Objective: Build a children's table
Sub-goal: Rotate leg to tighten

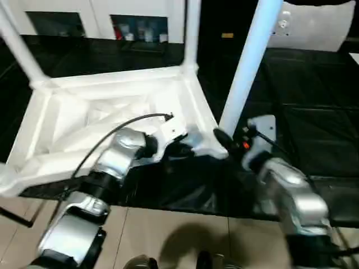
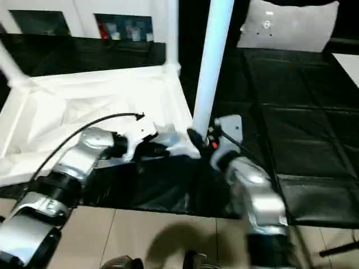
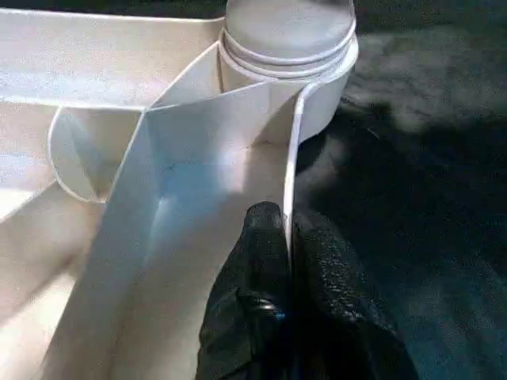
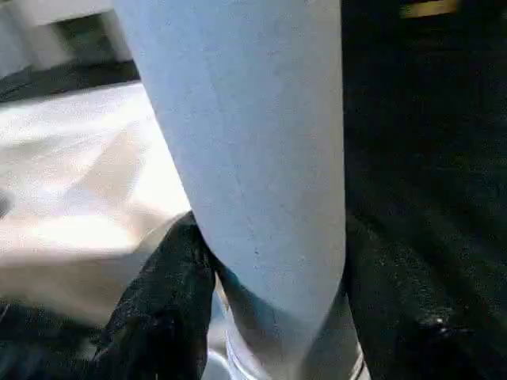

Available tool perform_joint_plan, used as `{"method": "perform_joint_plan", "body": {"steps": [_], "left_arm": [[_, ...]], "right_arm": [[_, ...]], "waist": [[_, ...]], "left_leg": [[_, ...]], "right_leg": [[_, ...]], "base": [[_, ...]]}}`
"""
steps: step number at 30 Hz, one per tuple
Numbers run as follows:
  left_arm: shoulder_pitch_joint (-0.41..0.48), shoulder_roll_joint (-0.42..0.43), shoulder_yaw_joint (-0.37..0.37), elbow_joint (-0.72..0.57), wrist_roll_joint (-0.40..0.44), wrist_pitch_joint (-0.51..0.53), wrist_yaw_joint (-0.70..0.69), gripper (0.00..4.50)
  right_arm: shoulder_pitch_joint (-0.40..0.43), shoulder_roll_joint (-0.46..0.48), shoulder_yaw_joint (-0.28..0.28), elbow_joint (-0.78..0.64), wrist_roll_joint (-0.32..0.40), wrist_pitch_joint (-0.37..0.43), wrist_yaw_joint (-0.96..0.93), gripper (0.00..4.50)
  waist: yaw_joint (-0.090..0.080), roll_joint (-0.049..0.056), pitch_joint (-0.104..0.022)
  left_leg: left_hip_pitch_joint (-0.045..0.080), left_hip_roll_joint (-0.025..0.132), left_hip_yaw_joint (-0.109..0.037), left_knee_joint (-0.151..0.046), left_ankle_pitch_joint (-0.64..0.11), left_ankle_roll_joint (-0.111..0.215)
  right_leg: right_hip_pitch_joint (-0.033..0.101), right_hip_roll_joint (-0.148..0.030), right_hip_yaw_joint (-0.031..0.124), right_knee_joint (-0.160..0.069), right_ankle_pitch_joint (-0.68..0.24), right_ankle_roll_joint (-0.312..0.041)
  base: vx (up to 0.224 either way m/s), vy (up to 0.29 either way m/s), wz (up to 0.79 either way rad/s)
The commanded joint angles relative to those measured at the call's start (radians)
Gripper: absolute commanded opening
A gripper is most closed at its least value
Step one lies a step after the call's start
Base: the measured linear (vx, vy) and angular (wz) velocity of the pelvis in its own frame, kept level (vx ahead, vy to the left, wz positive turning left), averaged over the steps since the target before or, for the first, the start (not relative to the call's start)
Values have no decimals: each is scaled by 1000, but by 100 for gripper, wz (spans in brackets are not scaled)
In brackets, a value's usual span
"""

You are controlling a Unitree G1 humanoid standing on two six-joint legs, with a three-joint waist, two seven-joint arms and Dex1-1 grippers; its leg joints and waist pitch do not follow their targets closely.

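The children's table top (image 1: 84,112) lies upside down on the black mat, ribbed underside up. Two white legs stand in its far corners, one at the left (image 1: 19,47) and one at the right (image 1: 192,33). A third leg (image 1: 247,61) rises from the near right corner socket (image 3: 289,39). My right gripper (image 1: 224,139) is shut around this leg's lower end, a black finger (image 4: 166,293) on each side of it. Beside that socket my left gripper (image 3: 287,226) is shut on the top's thin rim wall (image 3: 293,142).
A white cabinet with glass doors (image 1: 90,11) stands behind the table. A flat white board (image 1: 314,25) leans at the back right. The black mat (image 1: 314,101) stretches to the right, and tiled floor (image 1: 168,235) lies in front of it.
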Motion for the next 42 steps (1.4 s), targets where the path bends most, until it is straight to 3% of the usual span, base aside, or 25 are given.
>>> {"method": "perform_joint_plan", "body": {"steps": [1,4,6,7,9,10,12,14,15,16,18,20,21,22,27,28,30,34,35,37,42], "left_arm": [[-46,-74,31,-14,13,31,227,0],[-42,-110,39,-36,27,48,287,0],[-39,-119,41,-46,29,51,297,0],[-21,-124,41,-81,19,54,281,0],[-21,-124,41,-82,18,53,280,0],[-11,-114,38,-97,12,52,259,0],[4,-94,35,-119,-1,47,219,0],[23,-56,27,-140,-12,30,155,0],[26,-49,25,-142,-13,26,144,0],[35,-22,13,-150,-12,9,101,0],[43,0,2,-156,-9,-7,65,0],[58,43,-9,-154,-21,-50,-16,0],[65,71,-21,-151,-23,-68,-58,0],[73,101,-35,-150,-25,-94,-102,0],[89,183,-64,-145,-35,-125,-232,0],[98,214,-75,-148,-55,-153,-309,0],[102,226,-79,-151,-67,-165,-348,0],[112,269,-103,-162,-121,-191,-502,0],[111,273,-106,-161,-126,-195,-520,0],[102,287,-128,-153,-128,-214,-578,0],[76,296,-155,-124,-122,-276,-636,0]], "right_arm": [[9,124,141,80,16,33,-31,199],[-21,181,149,125,-40,13,-130,199],[-27,187,157,135,-59,3,-152,199],[-20,178,137,128,-63,-62,-159,254],[-19,177,136,127,-63,-65,-158,267],[-12,168,115,117,-53,-92,-140,273],[1,141,91,92,-32,-124,-85,285],[29,71,75,41,-5,-142,10,305],[35,57,71,31,2,-142,26,318],[56,5,50,0,31,-142,87,327],[72,-36,33,-23,56,-142,138,338],[103,-134,-5,-70,111,-124,252,347],[118,-191,-19,-93,132,-117,316,354],[136,-255,-24,-114,164,-102,397,374],[187,-431,-24,-167,224,-55,615,408],[190,-484,-18,-171,247,-43,678,408],[188,-505,-15,-171,257,-36,701,430],[145,-559,27,-136,261,-44,791,447],[135,-565,38,-127,256,-49,807,447],[103,-576,77,-95,260,-46,886,447],[43,-593,144,-28,293,-20,1022,403]], "waist": [[-7,4,-39],[-11,3,-37],[-10,2,-39],[-10,1,-38],[-8,1,-38],[-10,1,-40],[-18,-2,-55],[-28,-1,-61],[-28,-4,-60],[-30,-14,-60],[-20,-12,-54],[-15,-14,-49],[-12,-16,-47],[-9,-16,-41],[-4,-23,-37],[-1,-22,-38],[2,-20,-41],[7,-21,-50],[11,-18,-50],[22,-23,-53],[42,-22,-54]], "left_leg": [[6,128,-77,-95,-184,32],[8,127,-69,-94,-133,36],[1,124,-67,-92,-93,56],[2,123,-63,-90,-68,79],[0,123,-61,-88,-61,89],[-7,123,-63,-87,-43,105],[-23,120,-70,-74,29,152],[-25,121,-65,-57,163,267],[-26,119,-64,-55,177,294],[-28,115,-59,-49,183,332],[-36,105,-57,-48,136,335],[-29,108,-55,-55,42,293],[-28,107,-57,-57,29,286],[-31,107,-59,-60,-7,267],[-26,99,-60,-64,-66,202],[-25,99,-60,-64,-52,196],[-23,107,-63,-65,-34,200],[-19,115,-64,-61,39,224],[-14,117,-62,-60,53,230],[-14,116,-59,-59,66,237],[-14,124,-58,-57,66,241]], "right_leg": [[39,-155,99,-78,-393,-50],[36,-153,112,-58,-267,-110],[44,-155,116,-45,-212,-133],[42,-155,118,-43,-176,-145],[44,-158,120,-40,-167,-148],[48,-156,119,-33,-140,-156],[63,-161,119,-11,-25,-171],[46,-155,120,20,204,-202],[44,-154,121,23,239,-202],[34,-150,127,31,268,-209],[41,-153,128,23,224,-186],[40,-141,123,-3,39,-135],[40,-139,122,-9,-5,-124],[39,-137,120,-21,-126,-93],[38,-136,118,-50,-346,-57],[36,-134,120,-51,-350,-53],[34,-132,120,-45,-314,-63],[32,-137,123,-18,-159,-127],[27,-137,124,-13,-126,-146],[31,-139,123,-7,-96,-160],[33,-140,122,-4,-92,-162]], "base": [[0,0,0],[0,0,0],[0,0,0],[0,0,0],[0,0,0],[0,0,0],[0,0,0],[0,0,0],[0,0,0],[0,0,0],[-4,-25,2],[0,0,0],[0,0,0],[0,0,0],[0,0,0],[0,0,0],[0,0,0],[0,0,0],[0,0,0],[0,0,0],[0,0,0]]}}
